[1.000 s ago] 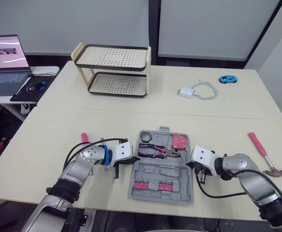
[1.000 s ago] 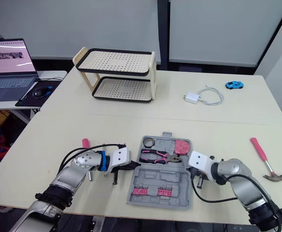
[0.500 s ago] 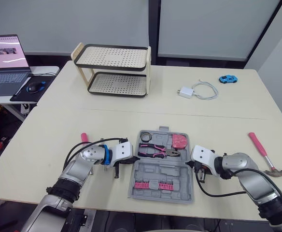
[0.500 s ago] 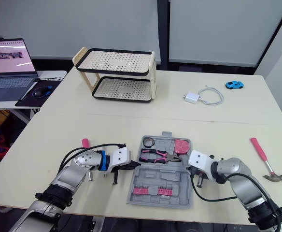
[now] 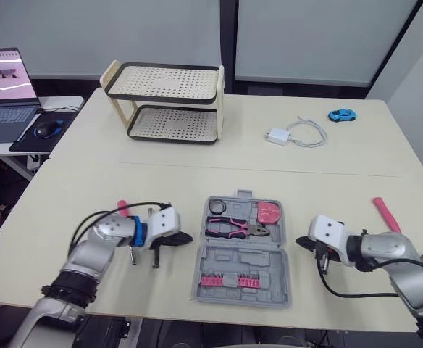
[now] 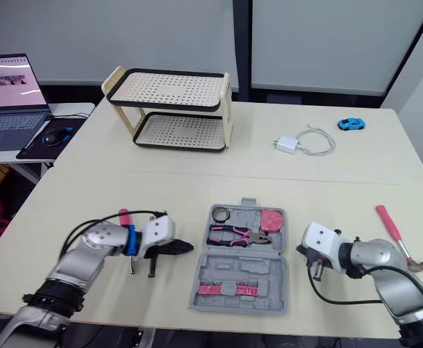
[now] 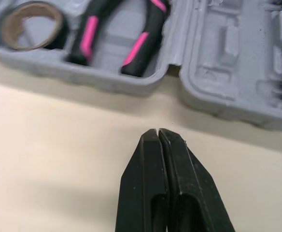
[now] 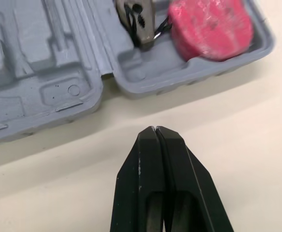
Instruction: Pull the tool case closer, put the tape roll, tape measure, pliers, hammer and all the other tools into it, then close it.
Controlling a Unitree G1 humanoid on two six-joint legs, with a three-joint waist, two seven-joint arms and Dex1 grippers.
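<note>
tool case (image 5: 226,257) lies open on bench (image 5: 161,188), between my hands | left hand (image 7: 158,133) and right hand (image 8: 155,129) pinched shut, empty | hammer (image 5: 382,214) next, I judge: spread right hand first, grip mid-handle

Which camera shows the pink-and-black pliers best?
The left eye view: the pliers lie whole in the tool case. The right eye view matches it. The left wrist view catches their handles, the right wrist view their metal nose.
</note>
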